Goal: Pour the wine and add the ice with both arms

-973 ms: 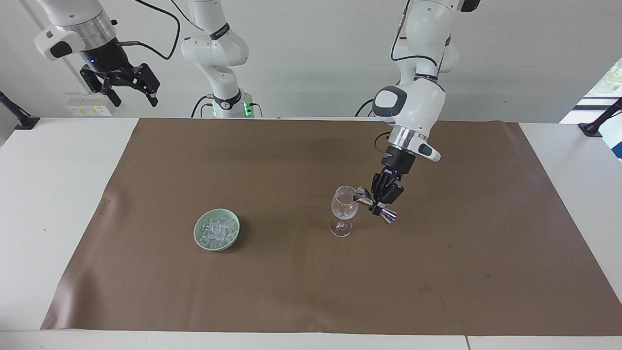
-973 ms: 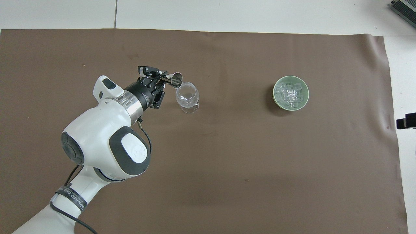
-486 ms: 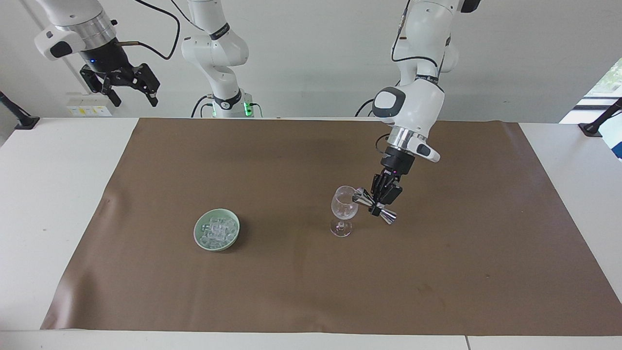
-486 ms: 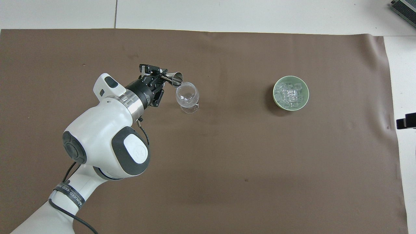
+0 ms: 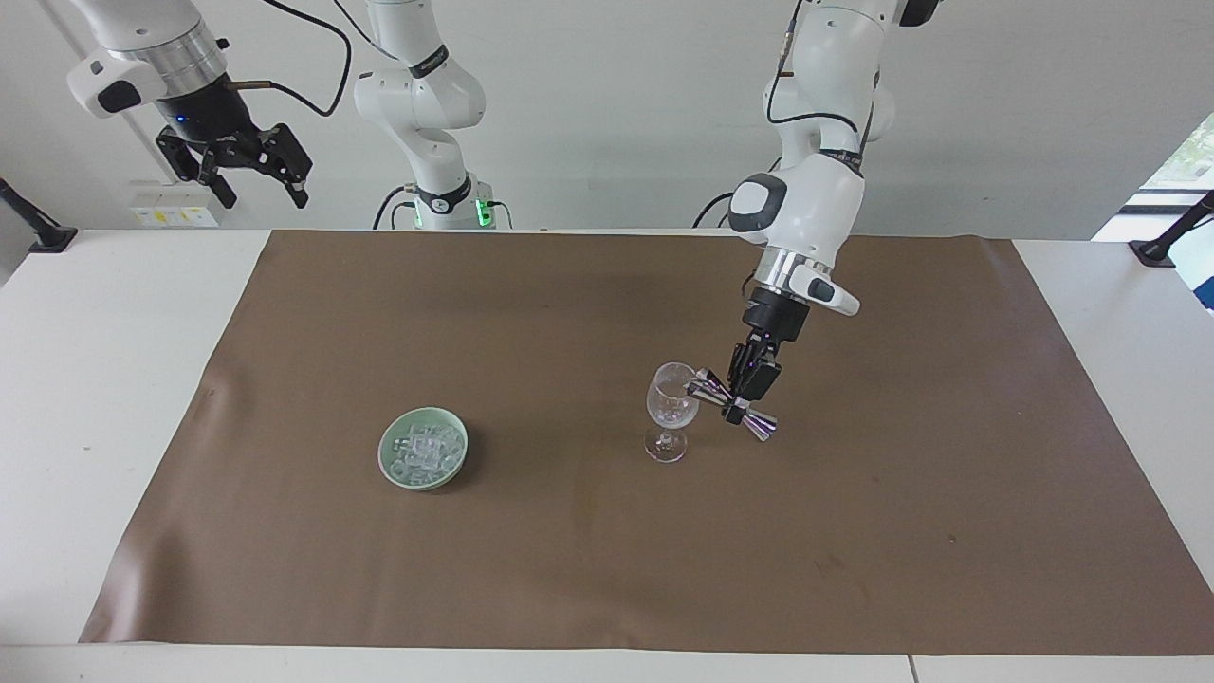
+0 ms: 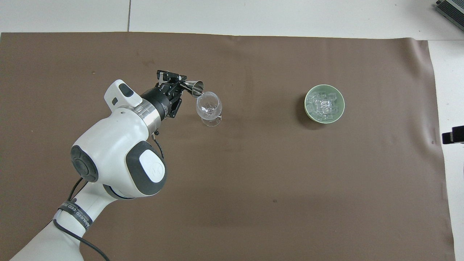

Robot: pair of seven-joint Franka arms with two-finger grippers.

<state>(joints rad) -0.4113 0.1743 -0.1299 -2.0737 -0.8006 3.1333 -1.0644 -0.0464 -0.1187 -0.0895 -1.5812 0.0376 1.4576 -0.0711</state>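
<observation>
Ice [image 5: 424, 450] in bowl [image 5: 391, 469]; glass [image 5: 671, 406] beside it.

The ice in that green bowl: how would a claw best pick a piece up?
From straight above, pinching one top cube by two flat sides. The ice sits heaped in the bowl, whose raised rim blocks any sideways approach. The open right claw looks suited.

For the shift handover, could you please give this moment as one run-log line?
left end effector: shut on jigger, tipped at wine glass rim | right end effector: open, waiting | ice: in bowl

Bright, even light, soft shadows, sharp focus, window glare at one edge.
</observation>
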